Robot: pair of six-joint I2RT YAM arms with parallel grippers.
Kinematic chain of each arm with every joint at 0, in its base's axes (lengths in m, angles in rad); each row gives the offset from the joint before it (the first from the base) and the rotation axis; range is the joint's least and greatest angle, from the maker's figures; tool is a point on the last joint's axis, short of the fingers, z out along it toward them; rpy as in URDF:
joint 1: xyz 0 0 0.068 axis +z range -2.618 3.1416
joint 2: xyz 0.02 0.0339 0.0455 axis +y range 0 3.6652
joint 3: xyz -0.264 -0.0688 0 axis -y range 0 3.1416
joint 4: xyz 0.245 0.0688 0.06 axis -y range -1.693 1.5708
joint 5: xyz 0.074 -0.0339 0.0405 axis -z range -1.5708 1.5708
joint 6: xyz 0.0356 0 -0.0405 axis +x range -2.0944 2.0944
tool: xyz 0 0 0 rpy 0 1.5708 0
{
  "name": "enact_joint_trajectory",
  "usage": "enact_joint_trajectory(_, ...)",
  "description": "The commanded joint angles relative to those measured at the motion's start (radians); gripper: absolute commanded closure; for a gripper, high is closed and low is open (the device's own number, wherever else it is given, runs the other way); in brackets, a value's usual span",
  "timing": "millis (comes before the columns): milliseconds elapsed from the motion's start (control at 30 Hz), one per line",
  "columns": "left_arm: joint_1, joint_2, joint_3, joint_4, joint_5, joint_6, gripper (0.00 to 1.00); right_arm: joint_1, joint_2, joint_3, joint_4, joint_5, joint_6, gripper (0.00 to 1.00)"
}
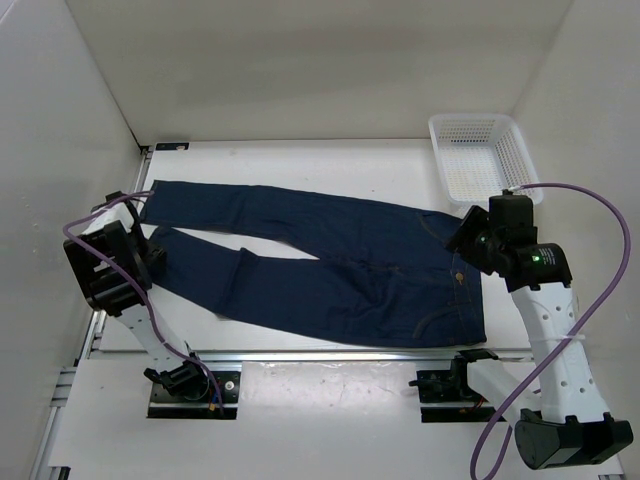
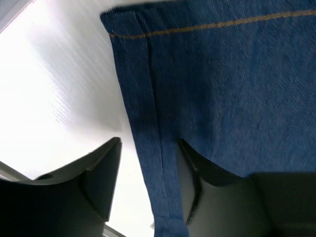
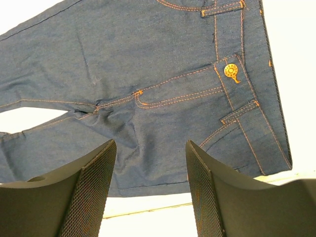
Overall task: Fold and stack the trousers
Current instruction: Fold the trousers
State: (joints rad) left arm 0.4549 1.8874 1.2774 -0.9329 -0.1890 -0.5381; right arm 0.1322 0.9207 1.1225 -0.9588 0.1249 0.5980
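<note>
The dark navy trousers [image 1: 330, 260] lie spread flat on the white table [image 1: 300, 160], waist at the right and both legs running left. My left gripper [image 1: 152, 255] is at the hem end of the near leg. In the left wrist view its jaws [image 2: 148, 187] stand apart, with the hem edge of the trousers [image 2: 222, 89] between them and lying beneath the right finger [image 2: 197, 197]. My right gripper [image 1: 462, 240] hovers over the waist. In the right wrist view it [image 3: 150, 182] is open and empty above the trousers [image 3: 163, 64], near the brass button [image 3: 230, 70].
A white plastic basket [image 1: 480, 155] stands at the back right corner, just behind the right gripper. White walls close in the table on the left, back and right. A metal rail [image 1: 330, 355] runs along the near edge by the arm bases.
</note>
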Motion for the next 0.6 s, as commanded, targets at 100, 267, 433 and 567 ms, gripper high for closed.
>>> enact_joint_trajectory(100, -0.004, -0.016, 0.036, 0.002, -0.084, 0.009, 0.31, -0.002, -0.017, 0.048, -0.024, 0.007, -0.014, 0.36)
enact_joint_trajectory(267, -0.004, -0.039, 0.025, 0.011, -0.063, 0.032, 0.25, -0.002, -0.017, 0.048, -0.024, 0.007, -0.014, 0.36)
enact_joint_trajectory(433, -0.013, -0.025, 0.034, 0.042, 0.034, 0.055, 0.25, -0.002, -0.017, 0.048, -0.024, 0.007, -0.014, 0.36)
enact_joint_trajectory(567, -0.013, -0.025, 0.011, 0.055, 0.118, 0.066, 0.16, -0.002, -0.017, 0.048, -0.024, 0.007, -0.014, 0.36)
